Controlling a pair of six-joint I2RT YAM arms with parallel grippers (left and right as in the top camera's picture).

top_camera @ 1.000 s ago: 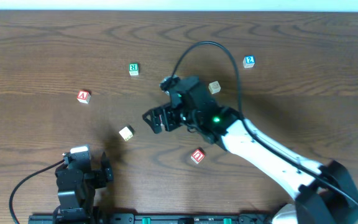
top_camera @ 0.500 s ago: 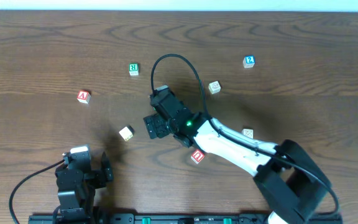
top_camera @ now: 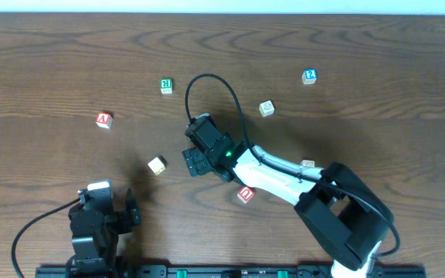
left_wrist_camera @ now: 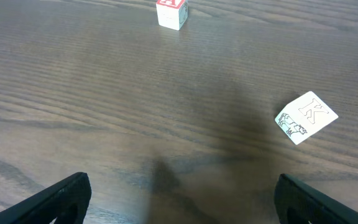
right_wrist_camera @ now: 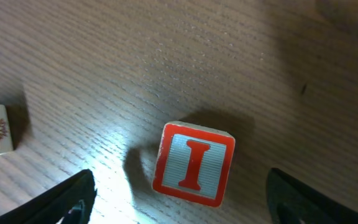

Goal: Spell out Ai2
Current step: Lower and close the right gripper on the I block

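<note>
Lowered toward the table since 1 second ago, the right gripper (top_camera: 195, 161) now hangs near the centre of the table (top_camera: 52, 62), fingers spread. Overhead, it hides what lies beneath. Only the right wrist view shows the I cube (right_wrist_camera: 194, 165) on the wood between both fingers, touching neither. Overhead alone places the A cube (top_camera: 104, 120) at that gripper's 10 o'clock and the 2 cube (top_camera: 309, 76) at its 2 o'clock, both well apart. The left gripper (left_wrist_camera: 182, 193), at the table's 7 o'clock, stands wide. Its wrist view makes the K cube (left_wrist_camera: 306, 117) legible at 2 o'clock.
</note>
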